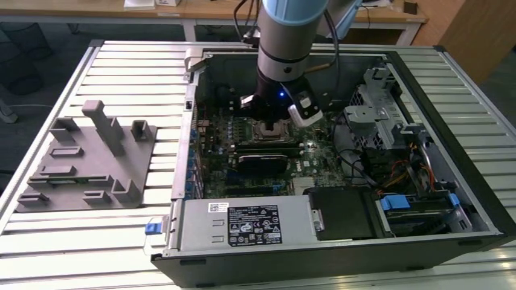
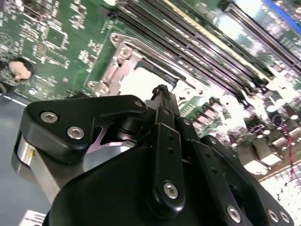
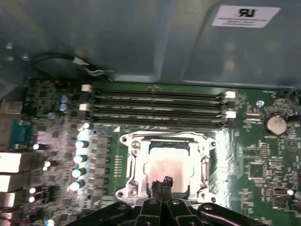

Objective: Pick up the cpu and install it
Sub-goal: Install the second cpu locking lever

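The cpu (image 3: 168, 165) is seated in the motherboard socket frame (image 3: 165, 162) inside the open computer case (image 1: 451, 181). The gripper (image 3: 163, 183) hovers directly above it, fingers together, holding nothing

Bright bare metal on the socket frame (image 3: 165, 165), gleaming hard under the light, and inside it the cpu (image 3: 167, 165) shows a smooth, pale metal top with a soft sheen. The motherboard (image 3: 254, 160) is glossy green laminate, dotted with shiny silver capacitor caps. The tool (image 3: 162, 187) reads as matt black plastic or coated metal (hard to say which), its links pinned with polished steel screws in the second wrist view. In the exterior view, the arm (image 1: 292, 30) wears a smooth pale-blue satin shell. The fixture (image 1: 84, 160) looks matt grey plastic. The desk (image 1: 48, 241) is ribbed, brushed aluminium. The computer case (image 1: 322, 263) is dark painted sheet metal.
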Robot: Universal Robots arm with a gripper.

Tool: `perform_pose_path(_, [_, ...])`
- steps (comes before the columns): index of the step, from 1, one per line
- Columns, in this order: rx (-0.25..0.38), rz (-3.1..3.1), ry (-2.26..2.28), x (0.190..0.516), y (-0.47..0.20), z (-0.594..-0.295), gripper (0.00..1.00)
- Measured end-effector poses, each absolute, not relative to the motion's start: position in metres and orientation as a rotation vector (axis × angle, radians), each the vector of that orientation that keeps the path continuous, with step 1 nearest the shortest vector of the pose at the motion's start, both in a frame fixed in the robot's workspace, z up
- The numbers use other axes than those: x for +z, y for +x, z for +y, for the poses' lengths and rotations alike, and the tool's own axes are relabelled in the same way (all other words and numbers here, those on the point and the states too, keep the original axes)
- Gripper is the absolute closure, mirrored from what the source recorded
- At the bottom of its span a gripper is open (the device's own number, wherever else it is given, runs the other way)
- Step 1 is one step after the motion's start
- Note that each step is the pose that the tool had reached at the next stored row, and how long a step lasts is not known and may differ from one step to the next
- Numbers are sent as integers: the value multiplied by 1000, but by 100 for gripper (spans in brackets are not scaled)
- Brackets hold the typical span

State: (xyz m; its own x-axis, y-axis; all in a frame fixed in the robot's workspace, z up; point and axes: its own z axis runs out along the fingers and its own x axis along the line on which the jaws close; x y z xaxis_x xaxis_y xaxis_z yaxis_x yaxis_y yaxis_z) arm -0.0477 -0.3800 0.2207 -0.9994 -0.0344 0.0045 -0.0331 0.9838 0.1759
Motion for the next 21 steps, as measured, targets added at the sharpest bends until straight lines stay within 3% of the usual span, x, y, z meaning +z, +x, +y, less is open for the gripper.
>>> perform_pose_path(10, [-198, -3127, 47, 219, -39, -364, 89])
perform_pose_path(21, [-191, -3127, 47, 219, -39, -360, 89])
